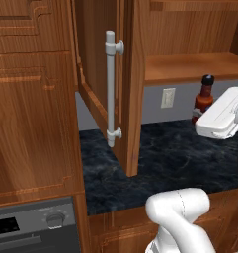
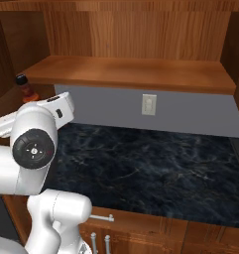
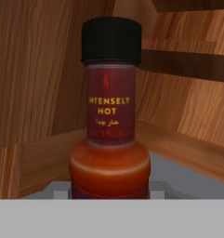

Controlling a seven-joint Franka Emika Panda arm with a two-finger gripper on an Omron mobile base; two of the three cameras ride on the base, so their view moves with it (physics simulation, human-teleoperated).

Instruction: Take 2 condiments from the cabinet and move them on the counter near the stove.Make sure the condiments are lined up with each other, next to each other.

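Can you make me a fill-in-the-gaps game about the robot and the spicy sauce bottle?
1. The dark red sauce bottle has a cap coloured ____.
2. The yellow words on its label say "INTENSELY ____".
3. The white robot's pincer is ____ on the bottle.
4. The open reddish-brown wooden cabinet door has a long bar handle coloured ____.

Missing words: black; HOT; shut; grey

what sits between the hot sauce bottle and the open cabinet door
Left base view: just bare dark counter and a wall outlet between the sauce bottle and the door.
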